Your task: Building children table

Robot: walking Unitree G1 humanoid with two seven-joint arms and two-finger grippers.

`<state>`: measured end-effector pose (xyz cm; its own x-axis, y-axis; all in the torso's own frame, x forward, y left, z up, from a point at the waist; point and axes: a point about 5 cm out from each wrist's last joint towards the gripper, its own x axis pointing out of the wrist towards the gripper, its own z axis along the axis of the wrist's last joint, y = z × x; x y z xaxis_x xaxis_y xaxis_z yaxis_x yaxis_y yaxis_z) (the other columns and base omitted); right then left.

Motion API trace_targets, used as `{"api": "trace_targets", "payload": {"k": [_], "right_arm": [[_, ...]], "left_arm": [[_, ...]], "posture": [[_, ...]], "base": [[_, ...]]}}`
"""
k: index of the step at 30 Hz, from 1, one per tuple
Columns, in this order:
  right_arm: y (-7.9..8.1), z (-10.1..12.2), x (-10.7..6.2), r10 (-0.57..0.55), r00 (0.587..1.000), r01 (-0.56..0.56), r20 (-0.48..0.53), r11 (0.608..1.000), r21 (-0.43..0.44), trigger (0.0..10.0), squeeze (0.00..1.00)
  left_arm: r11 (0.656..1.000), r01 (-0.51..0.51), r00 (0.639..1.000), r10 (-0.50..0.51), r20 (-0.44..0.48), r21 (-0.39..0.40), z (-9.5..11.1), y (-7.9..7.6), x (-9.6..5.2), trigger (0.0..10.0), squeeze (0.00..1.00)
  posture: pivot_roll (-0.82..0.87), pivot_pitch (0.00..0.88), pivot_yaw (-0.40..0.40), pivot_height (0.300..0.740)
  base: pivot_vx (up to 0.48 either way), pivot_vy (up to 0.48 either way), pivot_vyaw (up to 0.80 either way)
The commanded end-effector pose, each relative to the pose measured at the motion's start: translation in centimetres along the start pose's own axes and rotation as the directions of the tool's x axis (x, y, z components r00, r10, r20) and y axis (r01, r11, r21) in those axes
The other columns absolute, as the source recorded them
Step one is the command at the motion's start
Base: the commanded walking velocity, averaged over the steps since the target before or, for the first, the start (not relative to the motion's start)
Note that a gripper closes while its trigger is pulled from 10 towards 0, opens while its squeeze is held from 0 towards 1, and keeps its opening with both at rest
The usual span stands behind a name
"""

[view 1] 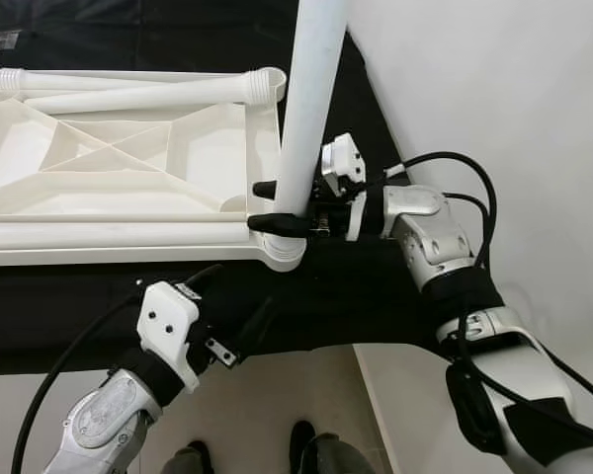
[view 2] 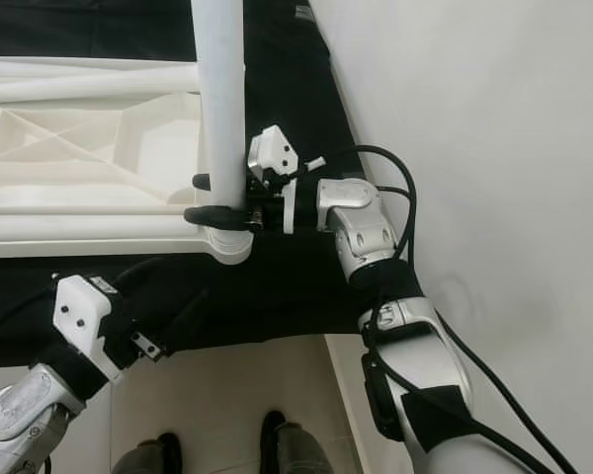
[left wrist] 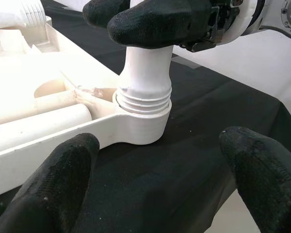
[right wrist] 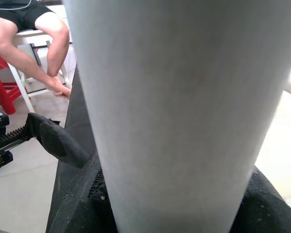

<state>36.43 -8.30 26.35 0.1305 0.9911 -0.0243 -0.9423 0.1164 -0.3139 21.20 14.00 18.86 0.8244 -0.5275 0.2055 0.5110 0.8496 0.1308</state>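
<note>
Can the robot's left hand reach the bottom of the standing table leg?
Probably yes. The left gripper is open and points at the leg where it enters the corner socket. Just black cloth lies between; the right gripper grips higher up.

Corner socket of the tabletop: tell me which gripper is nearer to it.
Right. The right gripper is shut on the upright leg just above the corner socket. The left gripper sits open, lower down over the black mat, short of the socket.
</note>
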Motion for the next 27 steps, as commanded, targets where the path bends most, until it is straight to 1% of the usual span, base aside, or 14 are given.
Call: {"api": "trace_targets", "payload": {"k": [1, 4, 6, 7, 8, 9, 10, 11, 14, 17, 18, 21, 22, 27], "right_arm": [[0.4, -0.9, -0.1, -0.008, 1.0, 0.007, 0.003, 1.0, 0.023, 0.0, 0.0], [0.4, -2.0, -0.2, -0.156, 0.987, 0.157, -0.025, 0.986, 0.054, 0.0, 0.0], [0.7, -3.5, 0.0, -0.351, 0.933, 0.357, -0.081, 0.931, 0.078, 0.0, 0.0], [1.3, -4.8, 0.3, -0.56, 0.816, 0.575, -0.142, 0.811, 0.108, 0.0, 0.0], [1.3, -4.8, 0.3, -0.56, 0.816, 0.575, -0.142, 0.811, 0.108, 0.0, 0.0], [1.8, -5.6, 0.1, -0.683, 0.705, 0.707, -0.192, 0.698, 0.115, 0.0, 0.0], [3.5, -6.3, 0.5, -0.729, 0.643, 0.764, -0.233, 0.633, 0.127, 0.0, 0.0], [5.2, -6.4, 1.4, -0.731, 0.637, 0.769, -0.244, 0.622, 0.145, 0.0, 0.0], [6.7, -6.3, 2.7, -0.703, 0.673, 0.739, -0.232, 0.653, 0.167, 0.0, 0.0], [6.4, -6.1, 3.3, -0.685, 0.697, 0.717, -0.213, 0.677, 0.167, 0.0, 0.0], [5.7, -5.9, 3.5, -0.681, 0.703, 0.71, -0.202, 0.686, 0.159, 9.8, 0.0], [4.8, -5.3, 3.7, -0.673, 0.718, 0.695, -0.177, 0.702, 0.155, 10.0, 0.0], [4.6, -4.7, 3.9, -0.654, 0.742, 0.67, -0.144, 0.717, 0.192, 10.0, 1.0], [3.9, -2.5, 4.1, -0.596, 0.802, 0.581, -0.027, 0.77, 0.264, 10.0, 1.0]], "left_arm": [[1.0, 0.015, 1.0, -0.016, -0.019, -0.018, -0.3, -0.5, -0.3, 10.0, 0.0], [1.0, 0.016, 1.0, -0.017, -0.019, -0.019, -0.4, -0.6, -0.3, 10.0, 0.0], [1.0, 0.016, 1.0, -0.016, -0.02, -0.02, -0.4, -0.6, -0.3, 10.0, 0.0], [1.0, 0.018, 1.0, -0.018, -0.021, -0.02, -0.4, -0.6, -0.4, 10.0, 0.0], [1.0, 0.018, 1.0, -0.018, -0.021, -0.02, -0.4, -0.6, -0.4, 10.0, 0.0], [1.0, 0.019, 1.0, -0.019, -0.021, -0.021, -0.4, -0.6, -0.4, 10.0, 0.0], [1.0, 0.021, 1.0, -0.022, -0.021, -0.021, -0.4, -0.7, -0.4, 10.0, 0.0], [0.999, 0.024, 0.999, -0.025, -0.02, -0.023, -0.4, -0.7, -0.3, 10.0, 0.0], [0.999, 0.031, 0.999, -0.032, -0.02, -0.026, -0.5, -0.8, -0.2, 10.0, 0.0], [0.999, 0.04, 0.999, -0.04, -0.016, -0.028, -0.5, -0.9, 0.0, 10.0, 0.0], [0.999, 0.042, 0.999, -0.043, -0.013, -0.028, -0.4, -0.9, 0.1, 10.0, 0.0], [0.999, 0.039, 0.999, -0.039, -0.012, -0.024, -0.4, -0.7, 0.1, 10.0, 0.0], [0.999, 0.032, 0.999, -0.033, -0.014, -0.02, -0.4, -0.5, 0.0, 10.0, 0.0], [1.0, 0.025, 1.0, -0.025, -0.017, -0.014, -0.4, -0.3, -0.1, 10.0, 0.0]], "posture": [[0.12, 0.299, -0.121, 0.74], [0.12, 0.298, -0.13, 0.74], [0.12, 0.295, -0.136, 0.74], [0.12, 0.299, -0.137, 0.74], [0.12, 0.299, -0.137, 0.74], [0.12, 0.299, -0.136, 0.74], [0.12, 0.297, -0.131, 0.74], [0.11, 0.291, -0.121, 0.74], [0.11, 0.281, -0.115, 0.74], [0.11, 0.276, -0.115, 0.74], [0.12, 0.276, -0.116, 0.74], [0.12, 0.277, -0.115, 0.74], [0.12, 0.279, -0.117, 0.74], [0.12, 0.28, -0.113, 0.74]], "base": [[0.0, 0.0, 0.0], [0.0, 0.0, 0.0], [0.0, 0.0, 0.0], [0.0, 0.0, 0.0], [0.0, 0.0, 0.0], [0.0, 0.0, 0.0], [0.0, 0.0, 0.0], [0.0, 0.0, 0.0], [0.0, 0.0, 0.0], [0.0, 0.0, 0.0], [0.0, 0.0, 0.0], [0.0, 0.0, 0.0], [0.0, 0.0, 0.0], [0.0, 0.0, 0.0]]}}
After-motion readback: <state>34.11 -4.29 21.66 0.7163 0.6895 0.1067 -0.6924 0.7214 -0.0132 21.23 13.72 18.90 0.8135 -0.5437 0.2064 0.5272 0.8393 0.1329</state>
